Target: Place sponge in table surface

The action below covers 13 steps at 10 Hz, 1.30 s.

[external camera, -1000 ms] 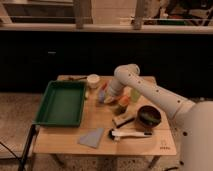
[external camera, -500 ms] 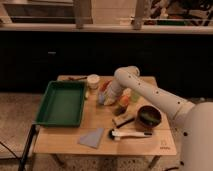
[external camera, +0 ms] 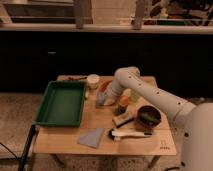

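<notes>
Tool [external camera: 102, 98] low beside the green tray [external camera: 61, 103], apparently gripping the sponge [external camera: 101, 100] just above bare surface [external camera: 100, 118] directly beneath.

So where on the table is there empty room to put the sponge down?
The jaws hang beside the green tray with the sponge. Bare table surface lies just below them, above the grey cloth. To the right it is crowded: bottles, tan block, bowl, brush.
</notes>
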Available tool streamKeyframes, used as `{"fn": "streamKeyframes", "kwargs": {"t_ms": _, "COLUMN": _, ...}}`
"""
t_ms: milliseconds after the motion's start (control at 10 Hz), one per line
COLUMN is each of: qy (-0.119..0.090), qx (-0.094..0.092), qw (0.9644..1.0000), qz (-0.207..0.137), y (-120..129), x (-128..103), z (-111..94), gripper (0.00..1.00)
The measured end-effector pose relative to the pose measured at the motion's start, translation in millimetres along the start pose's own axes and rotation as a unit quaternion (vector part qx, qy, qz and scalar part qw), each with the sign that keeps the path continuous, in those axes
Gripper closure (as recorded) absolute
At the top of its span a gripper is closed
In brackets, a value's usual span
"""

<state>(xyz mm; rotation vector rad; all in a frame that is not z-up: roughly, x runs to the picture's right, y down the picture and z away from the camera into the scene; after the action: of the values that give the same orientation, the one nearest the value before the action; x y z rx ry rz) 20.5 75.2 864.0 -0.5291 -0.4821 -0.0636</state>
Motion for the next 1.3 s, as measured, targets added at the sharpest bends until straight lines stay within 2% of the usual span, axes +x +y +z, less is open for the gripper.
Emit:
{"fn": "streamKeyframes", "kwargs": {"t_ms": 300, "qy": -0.016, "qx": 0.006, "qw": 0.9996, "qz": -0.024, "y": 1.1, "x": -8.7, "z": -5.2, "gripper": 1.0}}
{"fn": "streamKeyframes", "kwargs": {"t_ms": 600, "qy": -0.037, "qx": 0.002, "qw": 0.9984, "qz": -0.042, "y": 5.3, "x": -13.1, "z": -6.6, "gripper": 1.0}}
{"fn": "streamKeyframes", "kwargs": {"t_ms": 900, "qy": -0.063, "qx": -0.01, "qw": 0.9963, "qz": -0.058, "y": 11.0, "x": -16.8, "z": -2.1, "gripper": 1.0}}
{"fn": "streamKeyframes", "kwargs": {"t_ms": 1300, "qy": -0.094, "qx": -0.033, "qw": 0.9923, "qz": -0.075, "y": 20.4, "x": -20.6, "z": 14.3, "gripper": 0.98}}
